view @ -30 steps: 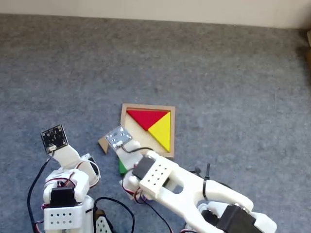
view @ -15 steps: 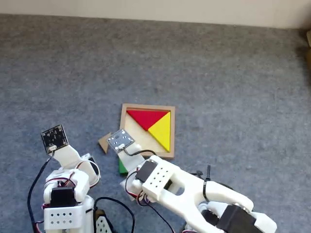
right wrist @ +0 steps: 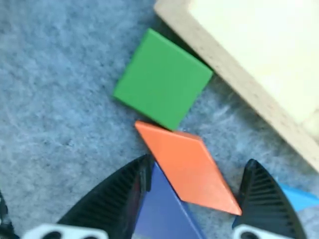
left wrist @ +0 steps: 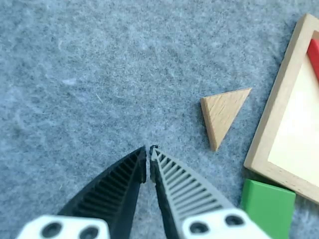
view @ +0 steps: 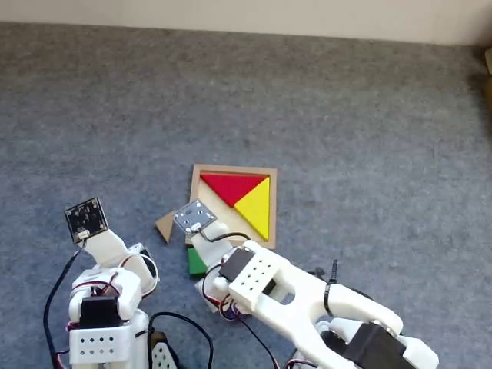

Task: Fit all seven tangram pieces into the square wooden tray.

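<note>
The tray (view: 234, 167) lies mid-desk and holds a red triangle (view: 231, 187) and a yellow triangle (view: 256, 206). A wooden triangle (left wrist: 223, 113) lies just outside its rim. The left jaws are clenched on nothing above the grey desk (left wrist: 99, 74). The right jaws stand released astride an orange parallelogram (right wrist: 189, 168), just beside a green square (right wrist: 162, 78) and a blue piece (right wrist: 162, 214).
</note>
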You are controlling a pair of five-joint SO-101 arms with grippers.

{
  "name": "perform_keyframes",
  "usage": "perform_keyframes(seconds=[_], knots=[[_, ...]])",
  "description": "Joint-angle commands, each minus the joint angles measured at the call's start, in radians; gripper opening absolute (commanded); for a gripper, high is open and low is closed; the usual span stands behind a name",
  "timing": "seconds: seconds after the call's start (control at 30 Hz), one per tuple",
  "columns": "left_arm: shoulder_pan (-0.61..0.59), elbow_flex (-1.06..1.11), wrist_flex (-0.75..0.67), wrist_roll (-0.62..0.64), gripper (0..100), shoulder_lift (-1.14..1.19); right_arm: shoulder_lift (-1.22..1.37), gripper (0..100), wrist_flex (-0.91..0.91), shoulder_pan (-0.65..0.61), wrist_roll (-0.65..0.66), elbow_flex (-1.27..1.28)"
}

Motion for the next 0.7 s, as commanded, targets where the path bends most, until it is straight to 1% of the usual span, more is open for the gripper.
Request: perform_keyframes(seconds=[0.0,0.13,0.3,0.37,0.53,0.67], knots=[[0.021,0.022,0.005,-0.006,4,0.007,-0.039,28.2,-0.008,0.051,0.012,-0.001],[0.021,0.022,0.005,-0.006,4,0.007,-0.038,27.2,-0.007,0.065,0.012,-0.001],[0.021,0.022,0.005,-0.006,4,0.007,0.005,18.6,-0.008,0.065,0.014,-0.004],[0.021,0.022,0.005,-0.006,4,0.007,0.051,18.3,0.005,0.067,0.014,-0.05],[0.021,0.022,0.005,-0.006,4,0.007,0.171,18.3,0.111,0.117,0.014,-0.185],[0.021,0.022,0.005,-0.006,4,0.007,0.211,18.1,0.139,0.12,0.017,-0.242]])
